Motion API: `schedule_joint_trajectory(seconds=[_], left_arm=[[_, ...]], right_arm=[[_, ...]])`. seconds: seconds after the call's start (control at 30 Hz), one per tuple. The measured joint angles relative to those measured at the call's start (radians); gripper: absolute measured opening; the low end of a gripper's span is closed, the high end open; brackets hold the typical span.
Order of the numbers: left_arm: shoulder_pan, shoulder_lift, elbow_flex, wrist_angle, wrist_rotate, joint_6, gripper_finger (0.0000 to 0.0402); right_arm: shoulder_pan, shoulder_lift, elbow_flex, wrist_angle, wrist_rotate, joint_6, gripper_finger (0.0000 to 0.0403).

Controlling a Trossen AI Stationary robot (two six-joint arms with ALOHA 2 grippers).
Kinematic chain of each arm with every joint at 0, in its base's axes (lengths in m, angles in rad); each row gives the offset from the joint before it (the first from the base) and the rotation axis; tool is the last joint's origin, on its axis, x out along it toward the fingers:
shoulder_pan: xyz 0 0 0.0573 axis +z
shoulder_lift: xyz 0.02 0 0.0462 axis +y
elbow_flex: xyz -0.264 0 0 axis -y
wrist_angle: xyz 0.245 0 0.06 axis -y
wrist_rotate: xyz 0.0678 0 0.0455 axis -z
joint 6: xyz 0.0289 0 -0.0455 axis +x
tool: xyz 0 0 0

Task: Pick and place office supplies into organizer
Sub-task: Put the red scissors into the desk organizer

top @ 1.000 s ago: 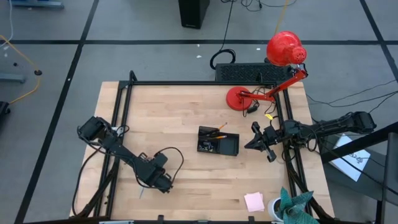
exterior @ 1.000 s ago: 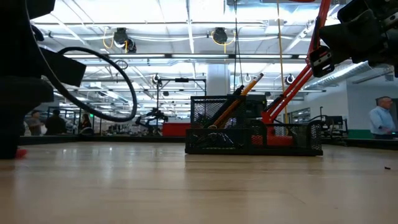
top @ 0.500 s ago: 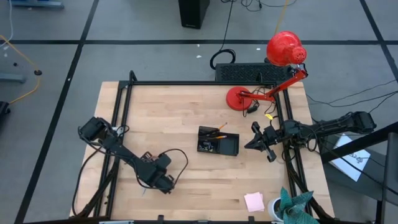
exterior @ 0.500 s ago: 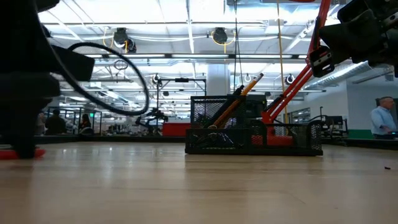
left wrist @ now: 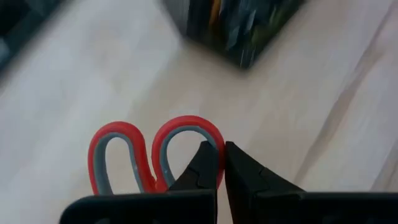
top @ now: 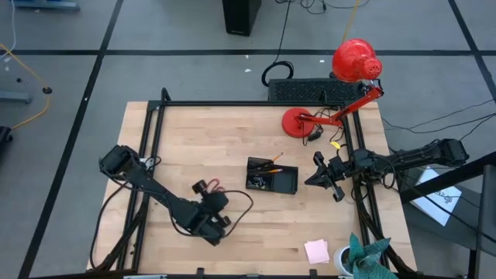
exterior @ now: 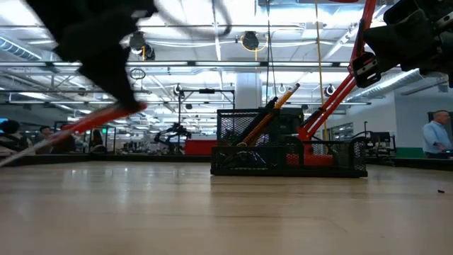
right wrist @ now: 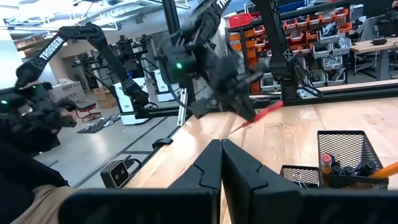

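Note:
My left gripper is shut on the red-handled scissors; it hangs over the table's near middle, left of the organizer. The scissors show in the low view as a slanting red bar. The organizer is a black mesh tray holding an orange pencil and dark bits; it stands on the table's middle. My right gripper waits shut at the table's right side, above the table. A pink sticky-note pad lies near the front right. My left gripper pinches the rim of one red handle loop between its two fingers. The fingers slant downward at it. The scissors are lifted clear of the table and tilted, with the handle end high and the blade end lower, toward the table's left.
A red desk lamp has its round base at the far right. A teal-leaved plant and a small yellow piece sit along the right edge. A black frame borders the table. People show in the room beyond.
My left gripper has risen and gone toward the organizer while rolling its wrist. The scissors, which lay by the table's near left, have been lifted clear and turned, so their handle loops now point toward the far side. The right arm kept still.

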Motion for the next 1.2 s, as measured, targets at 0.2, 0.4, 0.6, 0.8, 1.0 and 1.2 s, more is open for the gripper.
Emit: schedule_joint_trajectory(seconds=[0.2, 0.4, 0.6, 0.8, 1.0, 1.2], left_arm=[[0.039, -0.001, 0.146, 0.070, -0.186, 0.349, 0.0004], [0.104, -0.002, 0.240, 0.423, -0.203, 0.926, 0.0005], [0.191, -0.003, 0.227, 0.915, -0.057, 1.458, 0.0008], [0.308, -0.003, 0.184, 1.131, 0.199, 1.648, 0.0008], [0.413, -0.003, 0.151, 1.131, 0.432, 1.657, 0.0005], [0.489, -0.030, 0.117, 1.135, 0.563, 1.646, 0.0005]], right_arm=[[0.000, 0.000, 0.000, 0.000, 0.000, -0.001, 0.0000], [0.000, 0.000, 0.000, 0.010, 0.001, -0.003, 0.0000], [0.000, 0.000, 0.000, 0.011, 0.000, -0.001, 0.0000], [0.000, 0.000, 0.000, 0.014, -0.004, -0.003, 0.0000], [0.000, -0.001, 0.000, 0.026, -0.006, -0.003, 0.0000], [0.000, -0.001, 0.000, 0.026, -0.010, 0.000, 0.0000]])
